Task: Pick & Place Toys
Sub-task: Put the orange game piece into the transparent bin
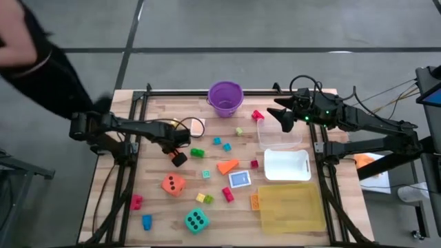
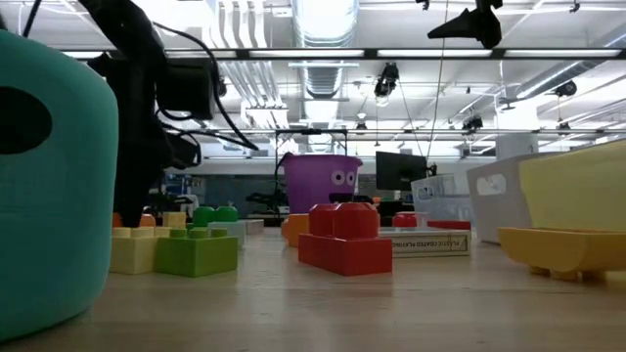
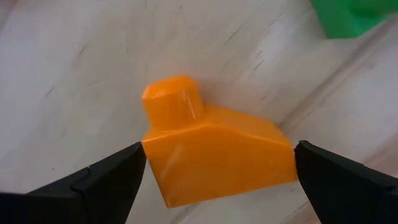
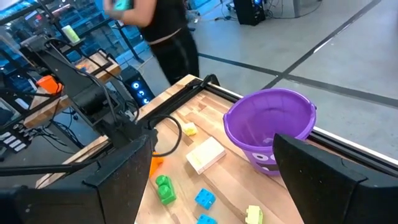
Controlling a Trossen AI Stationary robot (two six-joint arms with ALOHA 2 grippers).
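Observation:
A small orange block (image 3: 211, 155) with one round stud lies on the wooden table (image 1: 158, 207); it also shows in the right wrist view (image 4: 155, 163). My left gripper (image 3: 219, 158) points down over it, open, one finger on each side of the block; in the high view it (image 1: 177, 157) covers the block. A green block (image 1: 198, 153) lies just beside it. Other toys lie spread around: an orange die (image 1: 173, 184), a teal die (image 1: 196, 220) and an orange wedge (image 1: 227, 166). My right gripper (image 1: 282, 117) waits open, high over the far right.
A purple bucket (image 1: 225, 98) stands at the far edge's middle. A clear tub (image 1: 279, 131), a white tray (image 1: 286, 165) and a yellow tray (image 1: 291, 207) line the right side. A card (image 1: 240, 180) and small blocks lie mid-table. A person (image 1: 27, 55) stands beyond the far left corner.

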